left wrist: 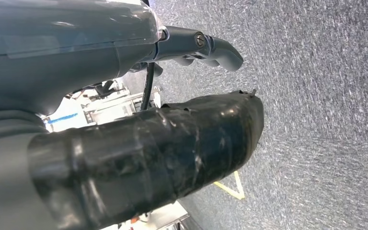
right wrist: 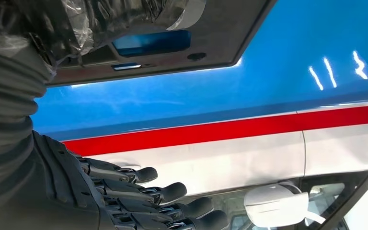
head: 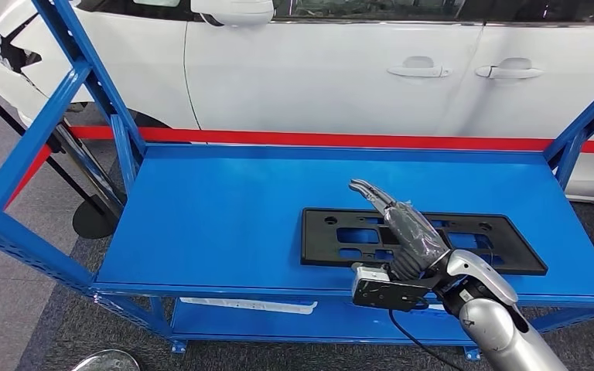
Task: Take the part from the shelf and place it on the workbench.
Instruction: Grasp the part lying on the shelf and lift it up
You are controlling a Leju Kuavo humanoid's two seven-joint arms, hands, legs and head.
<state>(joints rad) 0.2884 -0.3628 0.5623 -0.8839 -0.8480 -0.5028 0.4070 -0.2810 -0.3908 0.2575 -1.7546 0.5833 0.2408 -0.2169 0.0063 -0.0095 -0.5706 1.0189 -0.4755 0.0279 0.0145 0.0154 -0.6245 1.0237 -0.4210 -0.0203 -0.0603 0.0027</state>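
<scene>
Bright, even overhead light fills the head view, sharp throughout. White glare streaks mark the blue shelf (right wrist: 326, 48) (right wrist view); the left wrist view's near foreground is blurred.

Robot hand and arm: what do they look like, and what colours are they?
The right arm is smooth shiny silver. The right robot hand has dark fingers and a thumb wrapped in crinkly clear plastic. A black box with a black cable sits at its wrist. The left robot hand has a grey finger and a thumb wrapped in glossy black tape.
</scene>
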